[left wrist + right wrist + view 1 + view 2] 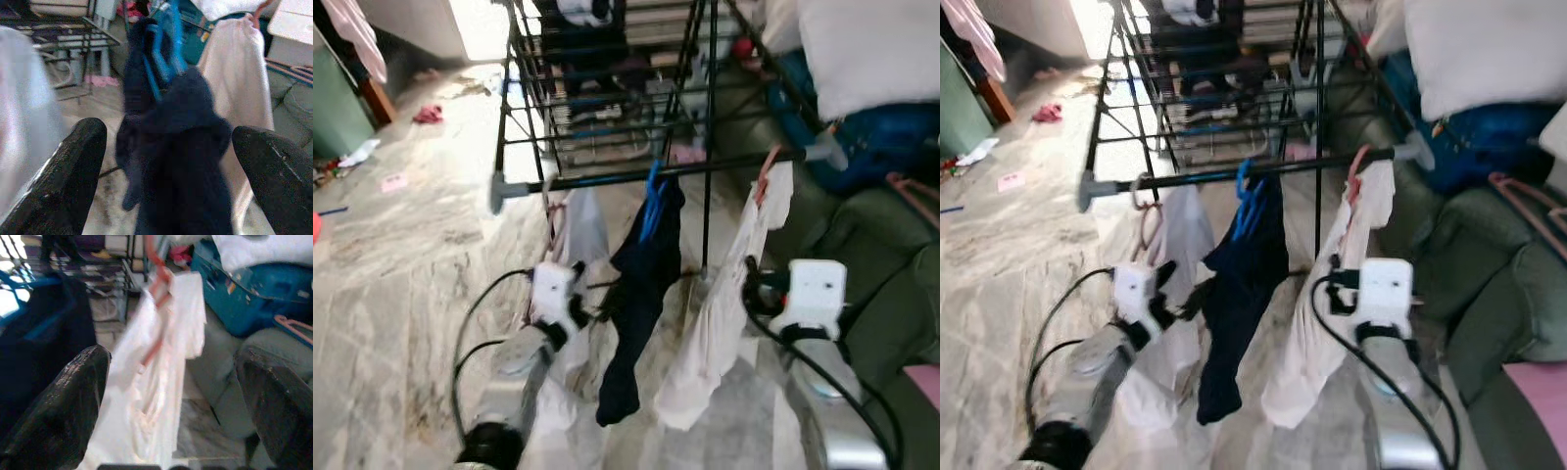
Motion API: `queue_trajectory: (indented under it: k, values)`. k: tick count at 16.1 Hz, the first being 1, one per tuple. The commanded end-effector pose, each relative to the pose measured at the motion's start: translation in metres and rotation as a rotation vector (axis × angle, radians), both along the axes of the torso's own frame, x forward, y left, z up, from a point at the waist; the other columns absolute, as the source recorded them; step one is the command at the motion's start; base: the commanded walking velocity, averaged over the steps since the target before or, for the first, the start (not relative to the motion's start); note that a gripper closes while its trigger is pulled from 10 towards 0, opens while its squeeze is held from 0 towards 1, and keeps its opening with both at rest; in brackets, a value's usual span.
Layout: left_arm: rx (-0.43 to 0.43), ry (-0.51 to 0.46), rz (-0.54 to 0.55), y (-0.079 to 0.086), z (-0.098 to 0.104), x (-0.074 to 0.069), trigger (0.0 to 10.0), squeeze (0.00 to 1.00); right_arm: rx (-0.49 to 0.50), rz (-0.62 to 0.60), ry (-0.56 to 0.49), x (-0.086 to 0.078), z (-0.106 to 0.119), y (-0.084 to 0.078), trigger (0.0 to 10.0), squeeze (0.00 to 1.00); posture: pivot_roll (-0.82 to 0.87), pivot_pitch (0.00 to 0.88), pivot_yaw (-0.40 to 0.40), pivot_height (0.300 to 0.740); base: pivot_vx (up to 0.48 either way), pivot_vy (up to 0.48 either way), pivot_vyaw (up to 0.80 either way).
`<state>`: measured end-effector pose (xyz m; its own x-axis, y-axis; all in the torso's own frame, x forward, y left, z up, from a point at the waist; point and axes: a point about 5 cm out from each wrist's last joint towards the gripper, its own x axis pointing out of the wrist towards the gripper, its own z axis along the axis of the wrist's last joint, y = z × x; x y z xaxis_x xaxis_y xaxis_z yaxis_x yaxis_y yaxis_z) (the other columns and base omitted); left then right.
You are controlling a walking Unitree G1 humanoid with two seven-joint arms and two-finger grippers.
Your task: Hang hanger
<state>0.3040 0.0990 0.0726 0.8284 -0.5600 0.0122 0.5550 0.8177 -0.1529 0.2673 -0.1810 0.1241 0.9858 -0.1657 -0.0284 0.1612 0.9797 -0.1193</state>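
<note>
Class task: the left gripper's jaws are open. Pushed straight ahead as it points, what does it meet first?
Most likely the dark navy garment hanging from the blue hanger, though depth is unclear.

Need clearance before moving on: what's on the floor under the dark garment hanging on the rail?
Under the dark garment, marble floor shows, with white cloth beside the left gripper. Floor directly behind the garment is hidden.
</note>
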Motion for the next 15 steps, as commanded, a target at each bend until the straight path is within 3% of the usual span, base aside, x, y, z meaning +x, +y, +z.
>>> queue_trajectory:
  k: [1, 8, 12, 15]
  values:
    - [0.018, 0.009, 0.006, 0.006, -0.003, -0.002, 10.0, 0.00, 0.014, 0.009, 0.013, 0.000, -0.002, 0.003, 10.0, 0.00, -0.08, 0.107, 0.056, 0.740, 0.000, 0.000, 0.00]
    - [0.031, 0.022, -0.078, 0.009, -0.006, -0.014, 10.0, 0.00, 0.037, 0.045, 0.109, 0.019, -0.014, 0.006, 10.0, 0.00, -0.05, 0.167, 0.082, 0.740, 0.000, 0.000, 0.00]
    - [0.064, 0.021, -0.101, 0.016, -0.006, -0.020, 10.0, 0.00, 0.046, 0.065, 0.146, 0.053, -0.013, 0.010, 10.0, 0.00, -0.01, 0.189, 0.100, 0.740, 0.000, 0.000, 0.00]
    - [0.071, 0.011, -0.096, 0.022, -0.001, -0.020, 10.0, 0.00, 0.055, 0.093, 0.116, 0.074, 0.000, 0.019, 10.0, 0.00, 0.02, 0.187, 0.104, 0.740, 0.000, 0.000, 0.00]
